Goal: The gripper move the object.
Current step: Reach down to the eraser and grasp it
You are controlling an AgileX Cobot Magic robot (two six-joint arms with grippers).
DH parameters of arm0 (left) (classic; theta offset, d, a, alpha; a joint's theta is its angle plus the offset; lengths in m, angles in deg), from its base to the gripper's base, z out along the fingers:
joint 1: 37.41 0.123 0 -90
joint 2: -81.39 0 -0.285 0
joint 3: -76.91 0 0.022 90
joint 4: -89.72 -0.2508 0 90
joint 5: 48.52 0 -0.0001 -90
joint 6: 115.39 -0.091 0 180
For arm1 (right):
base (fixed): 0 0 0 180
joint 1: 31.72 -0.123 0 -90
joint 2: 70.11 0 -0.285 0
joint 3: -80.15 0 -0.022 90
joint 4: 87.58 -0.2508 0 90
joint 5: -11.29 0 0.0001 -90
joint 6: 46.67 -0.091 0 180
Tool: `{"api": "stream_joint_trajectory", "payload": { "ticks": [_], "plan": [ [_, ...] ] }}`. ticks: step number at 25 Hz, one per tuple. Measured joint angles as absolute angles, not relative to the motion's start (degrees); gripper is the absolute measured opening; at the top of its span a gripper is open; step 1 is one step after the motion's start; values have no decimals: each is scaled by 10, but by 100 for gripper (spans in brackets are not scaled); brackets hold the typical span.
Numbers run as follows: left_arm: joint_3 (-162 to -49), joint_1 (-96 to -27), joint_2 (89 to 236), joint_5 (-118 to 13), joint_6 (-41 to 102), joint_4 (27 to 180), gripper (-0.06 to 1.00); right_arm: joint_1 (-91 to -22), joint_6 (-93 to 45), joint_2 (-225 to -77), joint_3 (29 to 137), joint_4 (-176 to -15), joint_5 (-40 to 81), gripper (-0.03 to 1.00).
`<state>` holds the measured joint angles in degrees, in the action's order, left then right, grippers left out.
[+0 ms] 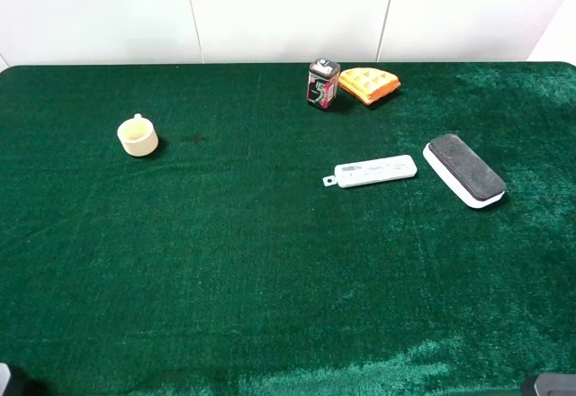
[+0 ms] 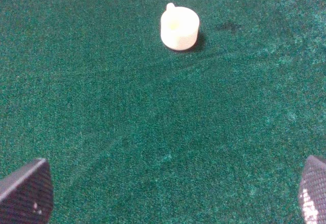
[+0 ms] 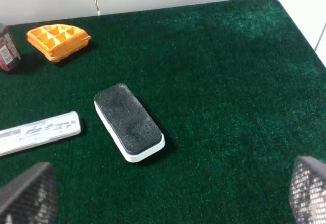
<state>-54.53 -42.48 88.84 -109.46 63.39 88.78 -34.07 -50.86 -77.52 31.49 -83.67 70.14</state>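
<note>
Overhead, we see the board eraser just right of a white stick, perhaps a remote. Only wrist views clearly show the left gripper and right gripper, both spread wide.

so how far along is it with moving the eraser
Done: nothing that shows. The board eraser lies flat on the green cloth with nothing touching it.
In hand: the right gripper is open, with the eraser ahead of its fingers and well apart from them.
Left: the approach, the grasp and the move itself.
The left gripper is open too, facing the cream cup.
</note>
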Motion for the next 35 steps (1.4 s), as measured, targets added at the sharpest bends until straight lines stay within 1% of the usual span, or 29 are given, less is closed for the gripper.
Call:
{"api": "stream_joint_trajectory", "payload": {
  "ticks": [22, 35],
  "plan": [
    [-545, -425, 888, -1095, 634, 888, 98, -341, -502, -790, 321, -837, 702, 70],
    [-545, -425, 888, -1095, 634, 888, 98, -341, -495, -1086, 426, -839, 684, 70]
  ]
}}
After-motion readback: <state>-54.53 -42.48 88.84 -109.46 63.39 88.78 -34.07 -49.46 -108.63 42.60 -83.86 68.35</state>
